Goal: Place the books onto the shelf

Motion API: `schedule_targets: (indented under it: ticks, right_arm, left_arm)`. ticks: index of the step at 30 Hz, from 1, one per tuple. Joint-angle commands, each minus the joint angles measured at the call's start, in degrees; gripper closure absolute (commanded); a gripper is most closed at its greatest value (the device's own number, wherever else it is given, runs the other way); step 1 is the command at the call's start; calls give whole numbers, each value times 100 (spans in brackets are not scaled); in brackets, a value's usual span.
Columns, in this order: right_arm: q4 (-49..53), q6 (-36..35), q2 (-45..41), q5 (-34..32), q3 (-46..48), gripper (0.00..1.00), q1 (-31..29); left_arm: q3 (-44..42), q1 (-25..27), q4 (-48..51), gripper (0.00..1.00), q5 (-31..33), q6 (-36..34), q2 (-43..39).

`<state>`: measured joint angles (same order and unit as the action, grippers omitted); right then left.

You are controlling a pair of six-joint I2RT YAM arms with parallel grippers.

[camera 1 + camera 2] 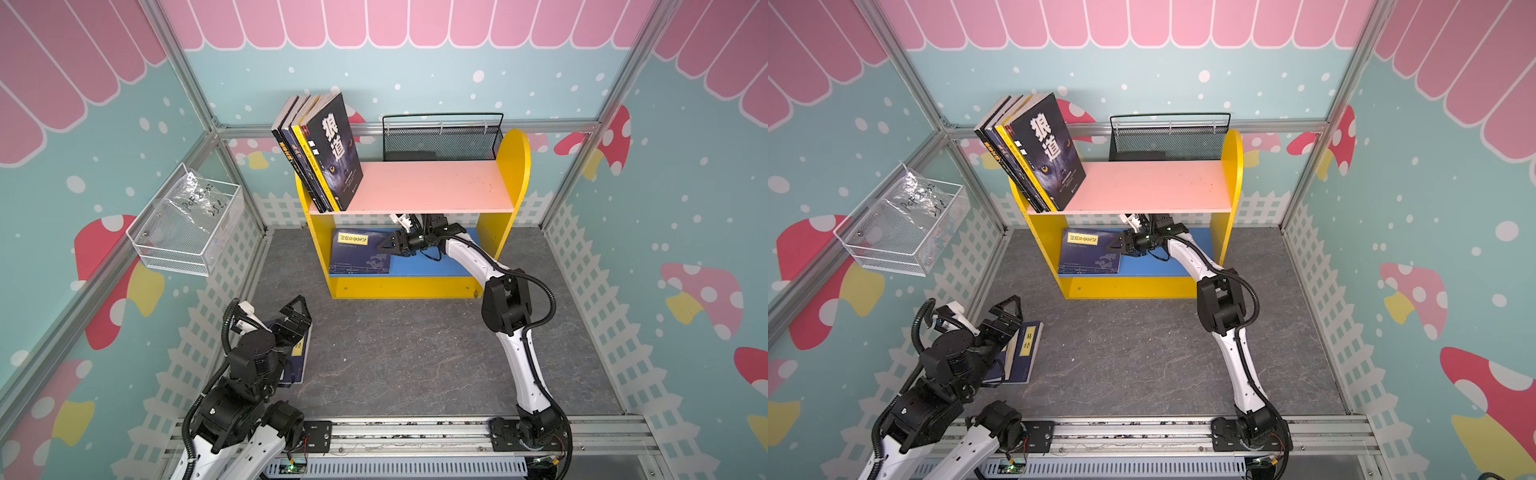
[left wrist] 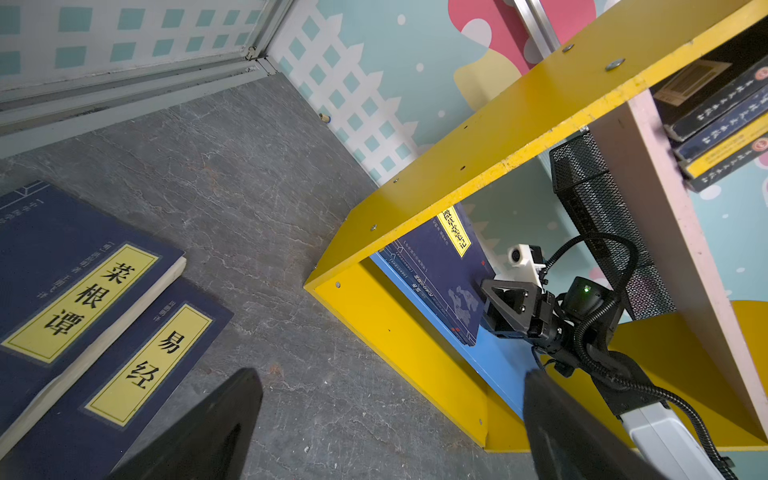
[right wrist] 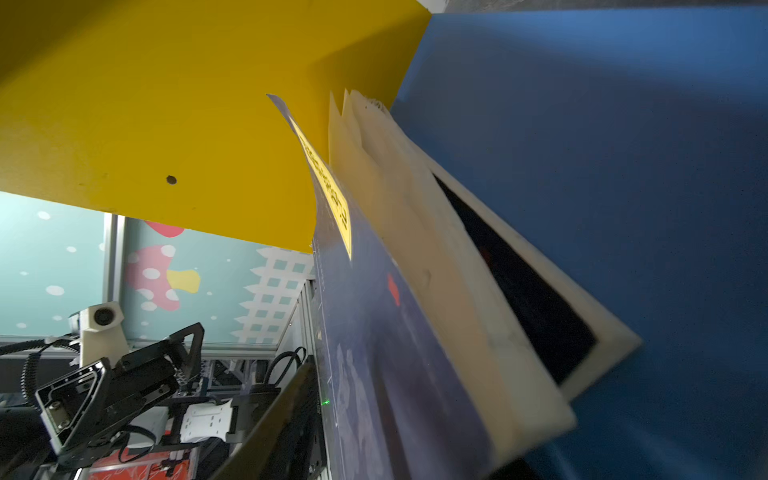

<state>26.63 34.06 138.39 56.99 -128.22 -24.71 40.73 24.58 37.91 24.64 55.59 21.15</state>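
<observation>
The shelf [image 1: 428, 187] [image 1: 1150, 187] carries several books [image 1: 328, 153] [image 1: 1042, 153] leaning at the left end of its pink board. On the blue lower board lies a stack of navy books. My right gripper [image 1: 384, 245] [image 1: 1115, 245] [image 2: 490, 307] reaches in under the pink board, jaws parted around that stack's right edge. Two more navy books [image 2: 75, 291] [image 2: 145, 361] [image 1: 1025, 349] lie on the floor at front left. Just above them hangs my left gripper [image 1: 291, 328] [image 2: 386, 415], wide open and empty.
A black mesh basket [image 1: 440, 141] stands behind the shelf. A white wire basket [image 1: 187, 224] with a plastic bag hangs on the left wall. The arms' rail [image 1: 415, 436] runs along the front edge. Grey floor [image 1: 395, 353] lies between shelf and rail.
</observation>
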Motion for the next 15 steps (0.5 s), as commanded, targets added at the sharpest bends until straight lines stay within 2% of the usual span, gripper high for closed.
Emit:
schedule_targets:
  ticks: [1,4,9,15]
  right_arm:
    - [380,-199,-279,-705,29,58,-4]
    - [314,-114,-288,-758,34,72,-7]
    - [69,46,-190,-629,34,84,-6]
    - [4,-209,-147,-299,-34,86,-5]
  left_arm:
    - [-72,29,84,0,59,118,-75]
    - [-84,29,84,0,78,126,-75]
    - [-90,29,79,0,78,121,-45]
    - [-100,29,94,0,95,92,-84]
